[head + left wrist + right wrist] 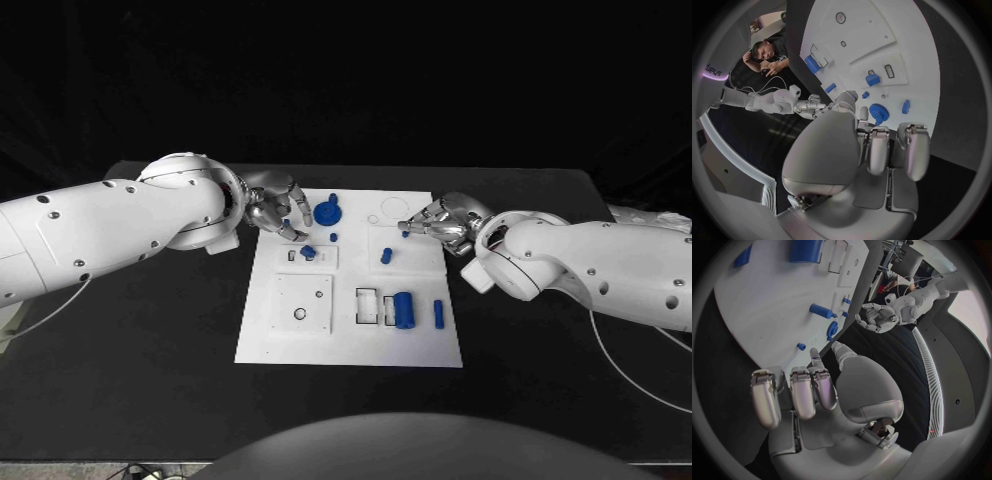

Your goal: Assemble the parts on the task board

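Observation:
The white task board point(353, 330) lies in the middle of the table. A blue gear point(330, 212) stands at its far edge, with a short blue bar point(304, 208) just left of it. My left hand point(274, 215) hovers at the board's far left corner beside that bar, fingers part curled and holding nothing; the gear point(878, 113) lies just past its fingertips point(879, 160). At the far right edge hangs my right hand point(440, 222), empty, a tiny blue peg point(801, 346) just beyond its fingertips point(814, 357).
A blue block point(309, 252) sits on an oblong plate on the left, a blue peg point(387, 256) right of it. A thick blue cylinder point(405, 310) and a thin bar point(438, 314) lie near the board's right front. Black table surrounds the board.

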You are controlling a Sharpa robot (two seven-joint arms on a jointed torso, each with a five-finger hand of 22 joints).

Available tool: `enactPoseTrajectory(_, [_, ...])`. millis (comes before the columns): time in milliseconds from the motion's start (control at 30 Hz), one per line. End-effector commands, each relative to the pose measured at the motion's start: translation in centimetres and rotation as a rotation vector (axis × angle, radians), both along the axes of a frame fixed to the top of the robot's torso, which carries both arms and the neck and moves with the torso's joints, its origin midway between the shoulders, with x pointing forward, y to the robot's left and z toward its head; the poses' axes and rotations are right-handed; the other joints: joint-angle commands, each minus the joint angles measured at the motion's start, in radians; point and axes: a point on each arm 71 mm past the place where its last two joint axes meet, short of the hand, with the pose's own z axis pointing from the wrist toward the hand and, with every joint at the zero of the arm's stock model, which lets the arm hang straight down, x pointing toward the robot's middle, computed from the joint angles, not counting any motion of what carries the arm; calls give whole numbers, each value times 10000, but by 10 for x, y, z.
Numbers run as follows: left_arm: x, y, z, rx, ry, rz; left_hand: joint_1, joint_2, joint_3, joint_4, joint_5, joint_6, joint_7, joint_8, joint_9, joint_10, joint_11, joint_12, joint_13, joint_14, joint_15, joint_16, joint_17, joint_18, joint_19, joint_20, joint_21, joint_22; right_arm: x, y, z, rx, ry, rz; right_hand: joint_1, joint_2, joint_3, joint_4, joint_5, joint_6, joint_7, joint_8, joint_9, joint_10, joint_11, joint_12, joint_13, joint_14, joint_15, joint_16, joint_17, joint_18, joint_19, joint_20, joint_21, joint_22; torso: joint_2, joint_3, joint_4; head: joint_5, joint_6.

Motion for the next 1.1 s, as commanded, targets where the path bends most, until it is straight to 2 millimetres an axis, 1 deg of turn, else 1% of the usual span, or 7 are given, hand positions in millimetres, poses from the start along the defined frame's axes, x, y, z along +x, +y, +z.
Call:
enactPoseTrajectory(33, [-1, -2, 1, -47, -242, -300, 119, -2, 93, 20, -167, 85, 2, -90, -173, 1056, 43, 25, 2632, 1042, 51, 25, 2631, -74, 1052, 61, 24, 2634, -1, 1, 0, -14, -82, 131, 62, 27, -43, 6, 32, -32, 51, 39, 12, 1020, 76, 39, 2634, 1060, 80, 41, 2635, -68, 1048, 70, 45, 2634, -2, 4, 2, -2, -6])
enactPoseTrajectory(167, [-1, -1, -2, -44, -215, -313, 227, -4, 177, 16, -380, 230, -39, -160, -401, 1056, 13, 25, 2632, 1042, 35, 25, 2631, -74, 1052, 75, 24, 2634, -1, 1, 0, -10, -88, 131, 62, 27, -43, 6, 32, -32, 51, 39, 12, 1020, 76, 39, 2634, 1060, 80, 41, 2635, -68, 1048, 70, 45, 2634, 1, -2, -1, -8, -16])
enactPoseTrajectory(467, [-2, 2, -11, 13, -48, -218, 384, 11, 358, 23, -787, 681, -50, -251, -849, 1056, -3, 25, 2632, 1042, 15, 25, 2631, -74, 1052, 98, 24, 2634, -1, 1, 1, 1, -117, 119, 62, 27, -43, 6, 32, -32, 51, 39, 12, 1020, 76, 39, 2634, 1060, 80, 41, 2635, -68, 1048, 70, 45, 2634, -4, 0, 6, -24, -33])
enactPoseTrajectory(833, [-3, 1, -19, -12, 80, -248, 438, -2, 433, 21, -1007, 734, -66, -368, -1065, 1056, -11, 25, 2632, 1042, 15, 25, 2631, -74, 1052, 108, 24, 2634, -1, 1, 1, 16, -137, 128, 72, 33, -44, 4, 34, -34, 55, 45, 13, 1020, 79, 39, 2634, 1060, 83, 41, 2635, -68, 1048, 73, 45, 2634, -4, -2, 4, -32, -33])
enactPoseTrajectory(933, [-3, 1, -20, 35, 93, -228, 459, -31, 464, 21, -1089, 661, -69, -481, -1204, 1056, -20, 25, 2632, 1042, 9, 25, 2631, -74, 1052, 114, 24, 2634, -1, 1, 1, 16, -137, 127, 72, 33, -44, 4, 34, -34, 55, 45, 13, 1020, 79, 39, 2634, 1060, 83, 41, 2635, -68, 1048, 73, 45, 2634, -4, -3, 0, -27, -33])
enactPoseTrajectory(1100, [-4, 1, -21, 159, 129, -197, 462, -42, 479, 22, -1140, 604, -57, -545, -1281, 1056, -12, 25, 2632, 1042, 8, 25, 2631, -74, 1052, 118, 24, 2634, -1, 1, 1, 16, -138, 128, 72, 33, -44, 4, 34, -34, 55, 45, 13, 1020, 79, 39, 2634, 1060, 83, 41, 2635, -68, 1048, 73, 45, 2634, -5, 0, -1, -26, -33])
